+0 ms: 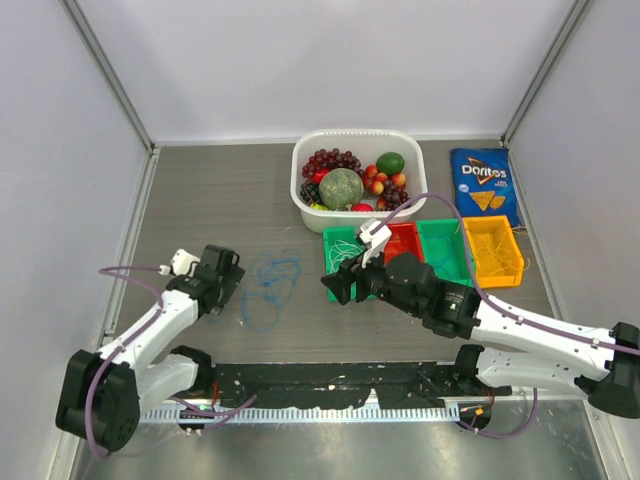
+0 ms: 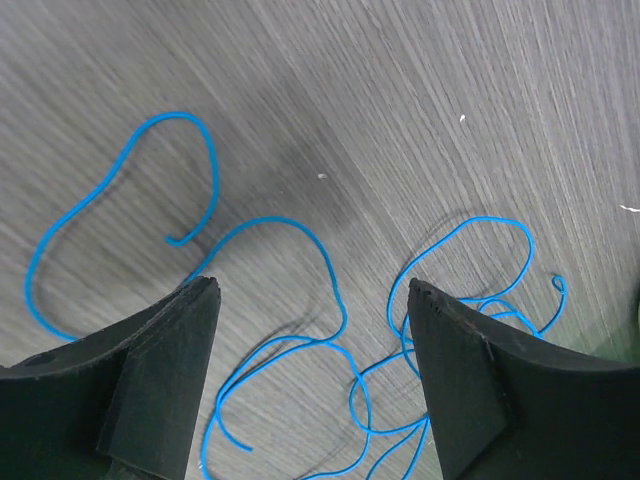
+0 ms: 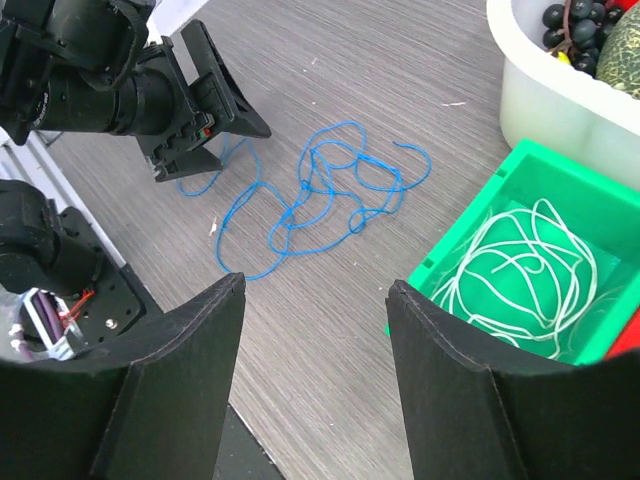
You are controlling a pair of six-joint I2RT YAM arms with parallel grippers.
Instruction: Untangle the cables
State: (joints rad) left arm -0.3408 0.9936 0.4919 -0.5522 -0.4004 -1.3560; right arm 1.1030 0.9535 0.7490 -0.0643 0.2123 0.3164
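Grey wood-grain desk [image 1: 200, 190] holds the blue cable [image 3: 316, 190], sprawled loose beneath the wide-open, empty left end effector [image 2: 315, 300]. Right end effector [image 3: 315, 290] gapes empty beside the green bin [image 3: 575, 170] holding a white cable [image 3: 520, 270].

Looking down on a grey wood-grain table [image 1: 210, 195], being hemmed in by plain pale walls [image 1: 330, 60] meeting at slim metal corner posts [image 1: 112, 78]; glowing under soft, even light.

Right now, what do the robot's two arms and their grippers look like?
The left arm and right arm have white shells, black joints and a thick purple hose along each. The left gripper and right gripper each carry two matte black wedge-shaped fingers.
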